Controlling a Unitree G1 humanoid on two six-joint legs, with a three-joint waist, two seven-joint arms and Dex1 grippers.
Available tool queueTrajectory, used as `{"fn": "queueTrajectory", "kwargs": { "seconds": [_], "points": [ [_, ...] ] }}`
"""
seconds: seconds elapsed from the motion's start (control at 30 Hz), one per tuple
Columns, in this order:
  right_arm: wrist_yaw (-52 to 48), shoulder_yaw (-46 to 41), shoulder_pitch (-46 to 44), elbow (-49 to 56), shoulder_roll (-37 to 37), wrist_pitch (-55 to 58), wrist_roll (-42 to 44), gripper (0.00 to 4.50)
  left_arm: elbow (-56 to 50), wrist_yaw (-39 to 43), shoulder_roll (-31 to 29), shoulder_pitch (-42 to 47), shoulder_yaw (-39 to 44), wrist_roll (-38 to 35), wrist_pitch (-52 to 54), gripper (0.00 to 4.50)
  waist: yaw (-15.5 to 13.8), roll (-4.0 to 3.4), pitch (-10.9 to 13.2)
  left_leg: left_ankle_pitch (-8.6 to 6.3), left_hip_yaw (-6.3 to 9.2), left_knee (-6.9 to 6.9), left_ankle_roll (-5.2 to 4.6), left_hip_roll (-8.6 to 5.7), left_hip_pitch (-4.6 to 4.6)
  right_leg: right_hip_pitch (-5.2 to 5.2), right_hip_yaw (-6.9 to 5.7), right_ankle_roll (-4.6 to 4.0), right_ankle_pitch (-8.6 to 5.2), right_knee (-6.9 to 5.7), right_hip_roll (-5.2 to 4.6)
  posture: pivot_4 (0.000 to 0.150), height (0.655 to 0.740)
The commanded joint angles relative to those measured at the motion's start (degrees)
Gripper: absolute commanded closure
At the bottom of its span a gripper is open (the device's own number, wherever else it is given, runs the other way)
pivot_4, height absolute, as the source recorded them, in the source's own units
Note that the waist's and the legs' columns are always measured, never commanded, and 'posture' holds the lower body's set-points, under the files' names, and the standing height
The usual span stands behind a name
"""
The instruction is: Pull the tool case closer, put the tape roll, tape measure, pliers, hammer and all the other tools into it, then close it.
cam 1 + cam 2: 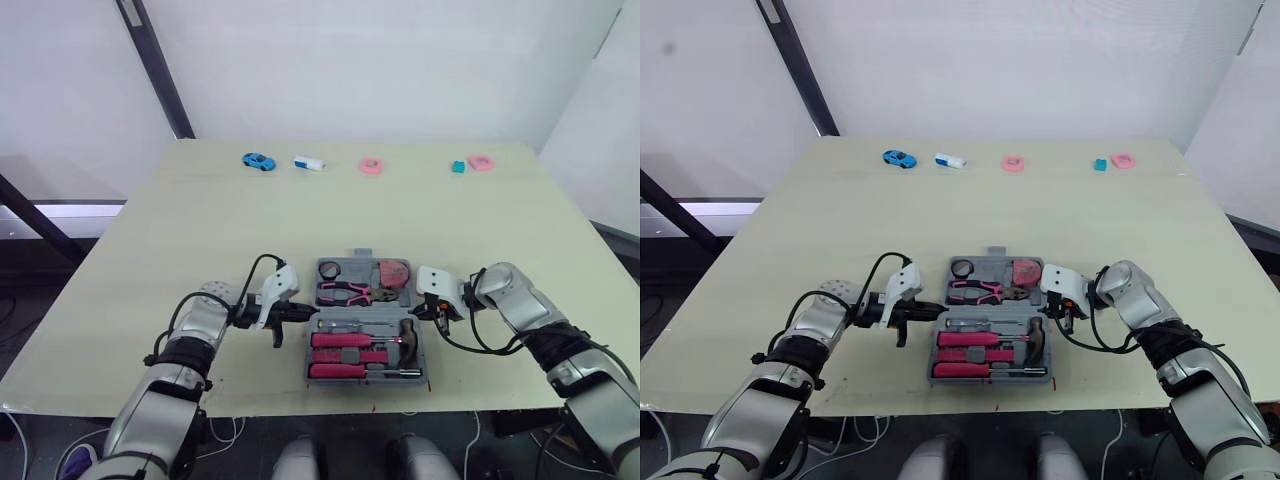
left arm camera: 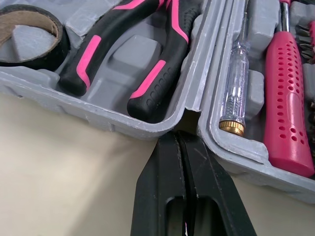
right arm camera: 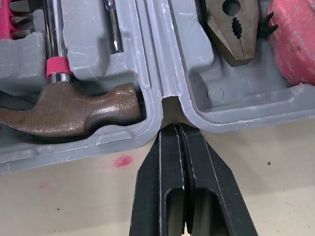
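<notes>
With every tool looking seated in the tool case (image 1: pixel 361 255), we set the left claw (image 2: pixel 177 140) and right claw (image 3: pixel 174 132), both pinched together and empty, at its hinge notches, probably to pull it closer.

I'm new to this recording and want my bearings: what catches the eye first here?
An open grey tool case sits at the front of the table, packed with pink-handled pliers, a hammer and screwdrivers. The left gripper and right gripper are shut, each tip at the hinge notch on its side of the case. A blue toy car and pink rings lie along the far edge.
</notes>
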State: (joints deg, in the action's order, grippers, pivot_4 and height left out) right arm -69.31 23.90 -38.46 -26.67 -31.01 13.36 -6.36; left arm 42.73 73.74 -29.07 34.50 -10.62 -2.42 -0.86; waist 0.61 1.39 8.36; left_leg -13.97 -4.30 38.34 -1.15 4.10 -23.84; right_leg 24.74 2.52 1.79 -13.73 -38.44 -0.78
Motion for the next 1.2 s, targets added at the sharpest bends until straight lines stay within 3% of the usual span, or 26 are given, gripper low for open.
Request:
{"fn": "queueTrajectory", "kwargs": {
  "seconds": [0.03,0.57,1.2],
  "points": [
    [-1.6,0.1,1.4,4.3,0.5,0.3,1.0,4.49,-3.9,1.3,1.2,-1.6,-1.0,-0.6,0.4,4.44,0.0,0.00,0.0,0.00,0.00,0.00,0.00,0.00,0.00,0.00,0.00,0.00,0.00,0.00,0.00,0.150,0.7400],
    [-1.9,-0.2,5.8,12.2,-0.5,5.1,1.4,4.49,-17.1,0.9,-1.1,-10.7,0.0,-1.9,6.8,4.44,0.1,-0.01,0.0,0.00,0.01,-0.02,0.00,0.00,0.02,0.00,0.00,-0.01,-0.01,-0.01,0.00,0.150,0.7400],
    [-1.9,-0.2,7.9,16.6,-1.2,8.6,1.7,4.49,-19.0,0.0,-2.6,-13.1,-0.1,-2.1,7.8,4.44,0.2,-0.01,0.0,0.00,0.02,-0.02,0.00,0.01,0.06,0.00,-0.01,-0.02,-0.02,-0.05,0.02,0.150,0.7400]
  ]
}}
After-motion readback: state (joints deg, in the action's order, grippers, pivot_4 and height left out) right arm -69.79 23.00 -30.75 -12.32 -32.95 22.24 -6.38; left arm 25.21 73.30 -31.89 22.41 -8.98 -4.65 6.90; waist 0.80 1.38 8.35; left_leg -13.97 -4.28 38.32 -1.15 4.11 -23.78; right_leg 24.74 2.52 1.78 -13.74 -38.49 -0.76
